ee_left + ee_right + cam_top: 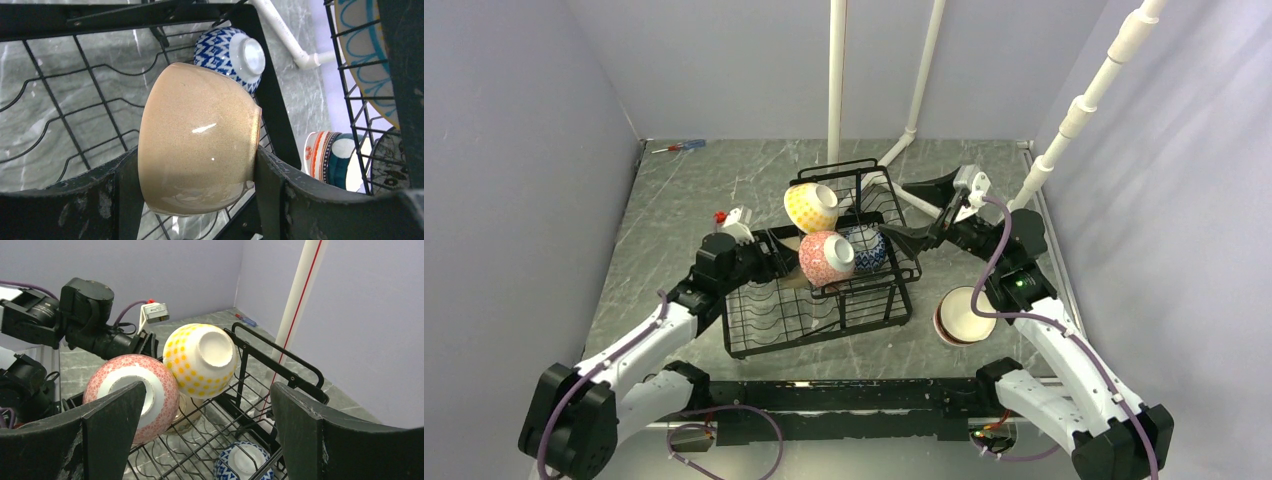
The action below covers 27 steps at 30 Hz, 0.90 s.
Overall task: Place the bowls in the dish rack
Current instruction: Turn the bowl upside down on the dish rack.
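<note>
The black wire dish rack stands mid-table. A yellow dotted bowl and a pink-red bowl lie tipped on its upper tier, and a blue-white zigzag bowl sits at the rack's right end. My left gripper is shut on a tan bowl, held on its side over the rack's floor next to the blue-white bowl. My right gripper hangs open and empty above the rack's right end, over the blue-white bowl, with the pink-red bowl and the yellow bowl beyond.
A stack of bowls stands on the table right of the rack, also seen as the stack past its frame. White pipes rise behind the rack. A screwdriver lies at the far left corner. Walls close three sides.
</note>
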{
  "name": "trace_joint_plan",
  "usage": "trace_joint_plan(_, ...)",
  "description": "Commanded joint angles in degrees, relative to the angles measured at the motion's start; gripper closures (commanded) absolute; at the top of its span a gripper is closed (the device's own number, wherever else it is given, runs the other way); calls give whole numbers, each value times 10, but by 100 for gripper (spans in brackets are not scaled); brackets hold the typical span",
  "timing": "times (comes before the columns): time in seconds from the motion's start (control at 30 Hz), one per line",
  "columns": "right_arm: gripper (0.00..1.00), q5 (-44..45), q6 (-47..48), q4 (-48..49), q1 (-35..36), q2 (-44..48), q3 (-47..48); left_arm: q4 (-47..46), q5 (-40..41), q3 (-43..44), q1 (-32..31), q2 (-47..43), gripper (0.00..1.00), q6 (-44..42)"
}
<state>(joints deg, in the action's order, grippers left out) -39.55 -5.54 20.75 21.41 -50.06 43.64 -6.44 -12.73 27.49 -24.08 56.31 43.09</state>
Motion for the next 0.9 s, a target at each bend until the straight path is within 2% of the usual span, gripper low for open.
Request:
trace_joint_plan(0.0,0,-12,7,2,-2,12,4,-206,-21,-16,4,25,97,34)
trace_joint_plan(0.17,0,-6,16,-13,-2,24,5,-306,-37,-30,14,88,97,61)
trace_joint_plan(0.37,0,-2,26,-30,-2,30,10,-382,-69,-19,27,167,97,77)
trace_joint_plan(0.7,0,-2,33,-39,-2,30,14,-472,-117,-12,63,258,97,109)
trace_joint_plan(0.87,0,-4,36,-43,-2,28,20,-470,-139,1,68,287,98,112)
